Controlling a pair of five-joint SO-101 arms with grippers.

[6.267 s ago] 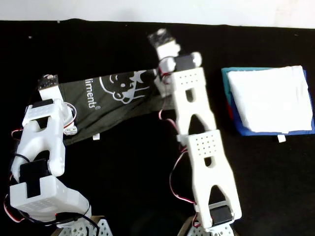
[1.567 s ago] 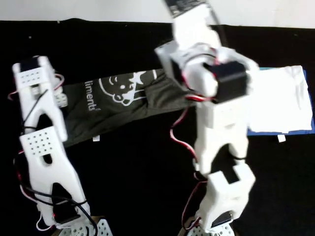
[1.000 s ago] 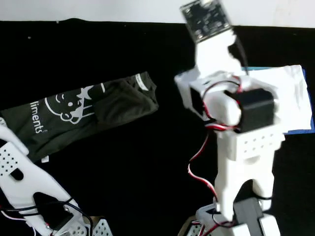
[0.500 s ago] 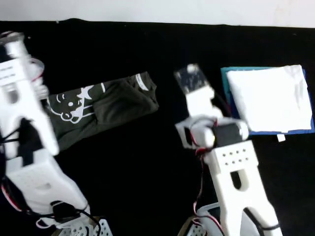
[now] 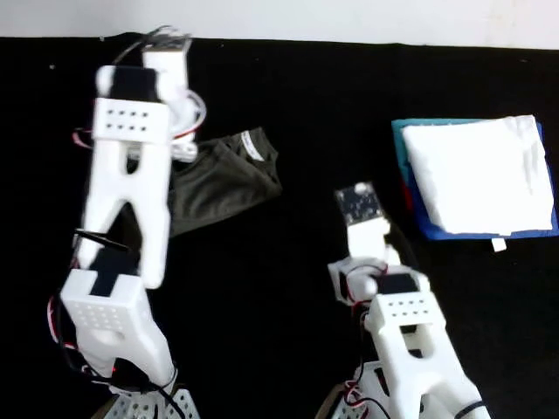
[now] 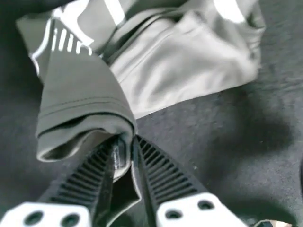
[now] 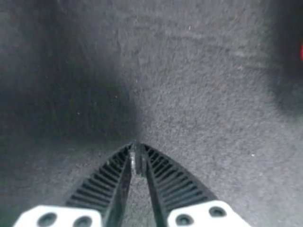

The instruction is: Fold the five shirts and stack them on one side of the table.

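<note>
Shirt (image 6: 180, 66), dark grey-green with white print, is pinched at a folded edge by the left pincer (image 6: 125, 144), whose jaws are closed tight on the cloth. From there the shirt lies crumpled on the black counter (image 5: 288, 96), in its left half, partly under the left arm (image 5: 131, 183). The right pincer (image 7: 137, 153) is closed with nothing in it, over the counter's black cloth. At the counter's right side sits a stack of folded shirts (image 5: 476, 175), white on top, with blue and teal edges beneath.
</note>
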